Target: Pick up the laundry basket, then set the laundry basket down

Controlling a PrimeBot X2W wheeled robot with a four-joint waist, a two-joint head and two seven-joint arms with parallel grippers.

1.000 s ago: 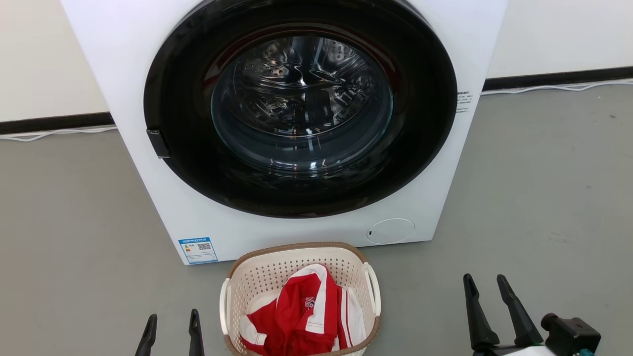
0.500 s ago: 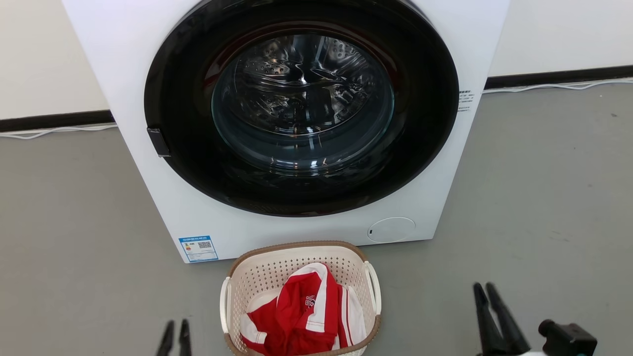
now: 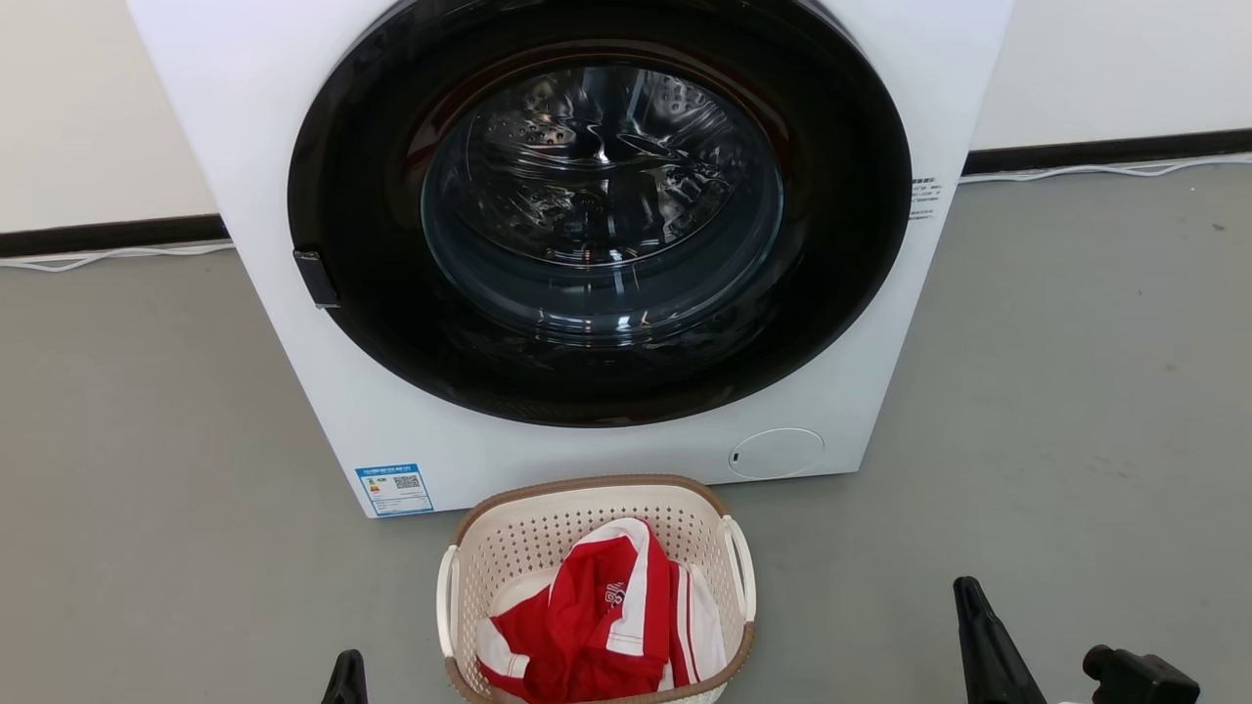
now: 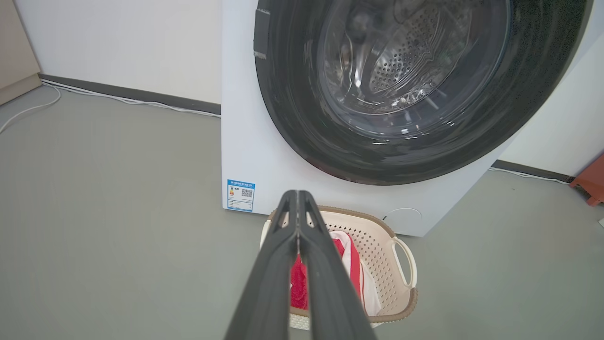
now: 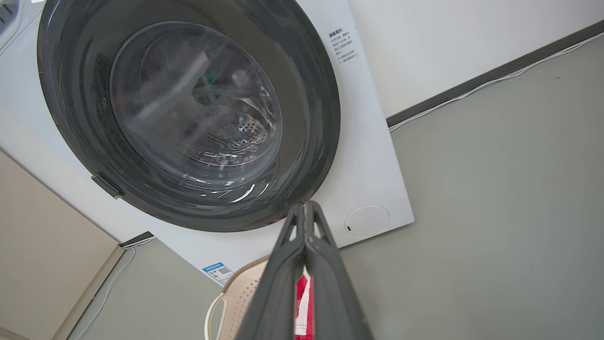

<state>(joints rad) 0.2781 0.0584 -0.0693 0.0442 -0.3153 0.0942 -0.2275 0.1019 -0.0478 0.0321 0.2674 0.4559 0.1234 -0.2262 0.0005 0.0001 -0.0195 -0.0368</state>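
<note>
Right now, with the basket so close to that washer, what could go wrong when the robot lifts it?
1. The left end effector and right end effector are shut, apart from the laundry basket; unopened, they may miss its loop handles.
2. The basket sits close to the washing machine; a forward swing could bump it.
3. The red garment lies heaped loosely; a tilted lift might spill it.

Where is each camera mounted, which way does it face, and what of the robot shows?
Head view: on the head, facing forward and down at the washing machine and laundry basket; left gripper lower left, right gripper lower right.
Left wrist view: on the left wrist, facing machine and basket along its shut fingers.
Right wrist view: on the right wrist, tilted, facing the machine's door past shut fingers.
Shared: machine, basket, red-and-white garment.
</note>
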